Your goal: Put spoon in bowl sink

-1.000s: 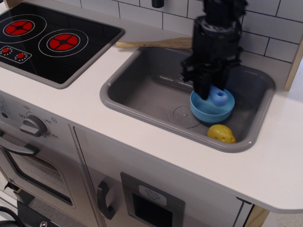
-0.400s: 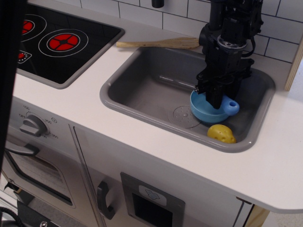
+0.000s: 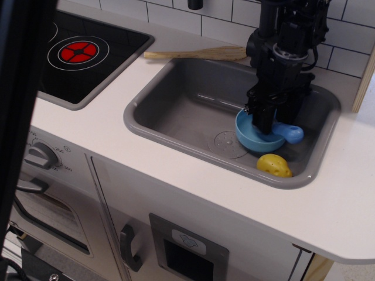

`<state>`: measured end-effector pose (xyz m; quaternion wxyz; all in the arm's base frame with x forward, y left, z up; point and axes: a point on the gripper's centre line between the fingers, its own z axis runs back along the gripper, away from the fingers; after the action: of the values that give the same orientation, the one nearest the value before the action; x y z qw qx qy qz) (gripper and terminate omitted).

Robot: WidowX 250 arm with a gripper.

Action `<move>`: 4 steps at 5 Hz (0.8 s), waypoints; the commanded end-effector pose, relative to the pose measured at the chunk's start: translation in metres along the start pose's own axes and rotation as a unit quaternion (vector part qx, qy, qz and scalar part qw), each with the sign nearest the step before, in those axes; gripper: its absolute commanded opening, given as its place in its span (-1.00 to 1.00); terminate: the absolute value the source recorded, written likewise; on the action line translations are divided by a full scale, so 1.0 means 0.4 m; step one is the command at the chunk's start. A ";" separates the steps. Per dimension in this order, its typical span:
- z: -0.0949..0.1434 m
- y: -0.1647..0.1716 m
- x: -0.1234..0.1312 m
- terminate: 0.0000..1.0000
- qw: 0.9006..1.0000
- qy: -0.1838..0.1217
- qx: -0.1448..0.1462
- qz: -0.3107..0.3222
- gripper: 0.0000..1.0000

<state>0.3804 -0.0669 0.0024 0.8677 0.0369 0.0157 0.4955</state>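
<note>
The grey sink is set in the white countertop. The light blue bowl stands in its right part. The spoon's light blue handle lies across the bowl's right rim and points right; its scoop is hidden behind my gripper. My black gripper hangs straight down into the bowl, with its fingers right at the spoon's hidden end. The fingers look close together, but I cannot tell whether they still grip the spoon.
A yellow lemon-like toy lies in the sink's front right corner. A long wooden spoon lies on the counter behind the sink. The black stove is at the left. A dark blurred band covers the left edge.
The spoon's handle has moved farther right across the bowl's rim. The gripper shifted slightly right over the bowl. The dark band at the left has widened.
</note>
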 end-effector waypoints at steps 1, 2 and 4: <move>0.065 -0.001 0.008 -1.00 0.999 -0.018 -0.029 -0.012 1.00; 0.118 0.008 0.020 -1.00 0.998 -0.021 -0.053 -0.011 1.00; 0.229 0.038 0.064 -1.00 0.994 -0.044 -0.097 0.002 1.00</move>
<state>0.3832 -0.0462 0.0639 0.8692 -0.0009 -0.0373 0.4930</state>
